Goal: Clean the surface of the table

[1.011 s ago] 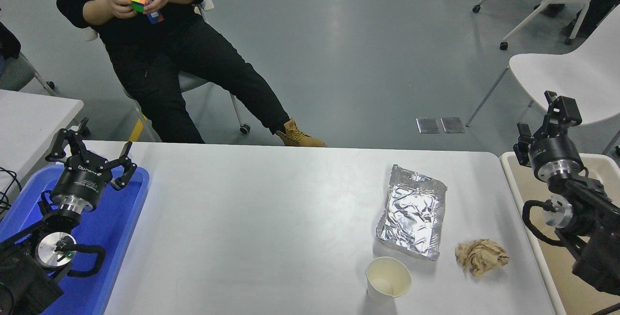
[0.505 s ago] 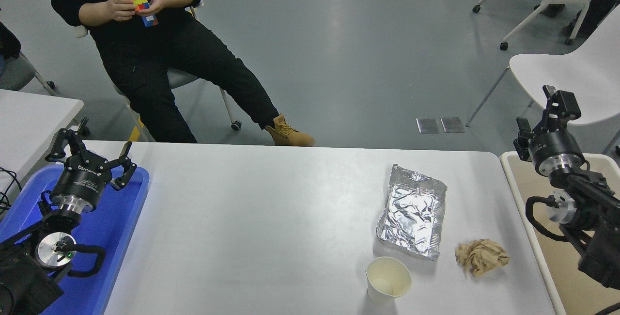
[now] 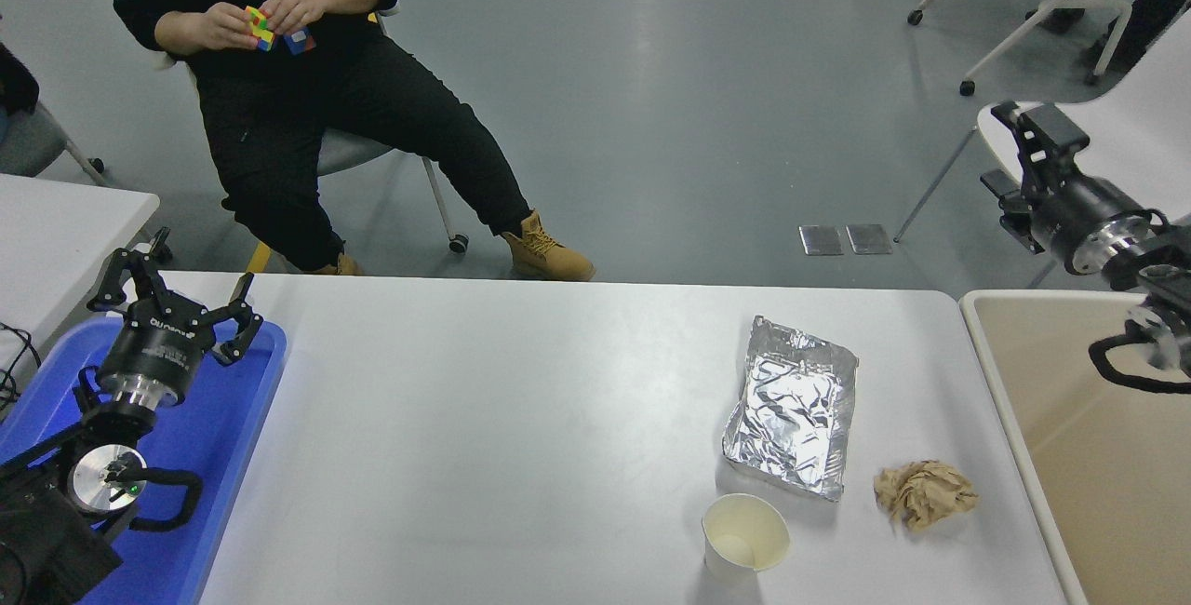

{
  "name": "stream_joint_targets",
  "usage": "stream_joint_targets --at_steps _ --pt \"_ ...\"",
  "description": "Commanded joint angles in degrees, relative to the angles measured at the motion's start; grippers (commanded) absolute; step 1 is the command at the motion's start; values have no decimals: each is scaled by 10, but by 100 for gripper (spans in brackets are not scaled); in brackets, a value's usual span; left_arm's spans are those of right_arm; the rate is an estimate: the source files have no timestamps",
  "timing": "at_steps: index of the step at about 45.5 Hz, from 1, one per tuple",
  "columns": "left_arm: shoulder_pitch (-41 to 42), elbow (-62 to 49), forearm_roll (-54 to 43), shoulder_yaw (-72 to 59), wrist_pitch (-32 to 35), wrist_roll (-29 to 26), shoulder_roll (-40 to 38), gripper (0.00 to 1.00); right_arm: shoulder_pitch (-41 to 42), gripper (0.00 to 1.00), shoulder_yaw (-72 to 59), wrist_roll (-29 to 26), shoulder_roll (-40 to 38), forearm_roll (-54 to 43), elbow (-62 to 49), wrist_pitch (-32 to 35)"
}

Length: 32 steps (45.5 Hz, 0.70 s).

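Since half a second earlier, the right gripper (image 3: 1010, 154) had been raised beyond the table surface (image 3: 521, 419) at its far right corner, fingers apart, nothing held. Parked over the left edge, the left gripper (image 3: 172, 293) was splayed wide.

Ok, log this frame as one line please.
right tool: open, raised off table's right edge | left tool: open, parked over blue tray | table surface: foil, cup, paper wad untouched
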Motion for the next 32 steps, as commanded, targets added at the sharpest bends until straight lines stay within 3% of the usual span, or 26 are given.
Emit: stream_joint_targets --at_steps 1,17,27,32 --pt "0 0 0 0 0 0 0 100 115 98 -134 2 -31 -28 5 104" --pt "0 0 0 0 0 0 0 100 222 98 -173 12 -13 -343 44 136" --pt "0 0 0 0 0 0 0 100 289 98 -195 30 28 -562 153 136" --pt "0 0 0 0 0 0 0 100 307 98 -227 37 64 -605 171 137"
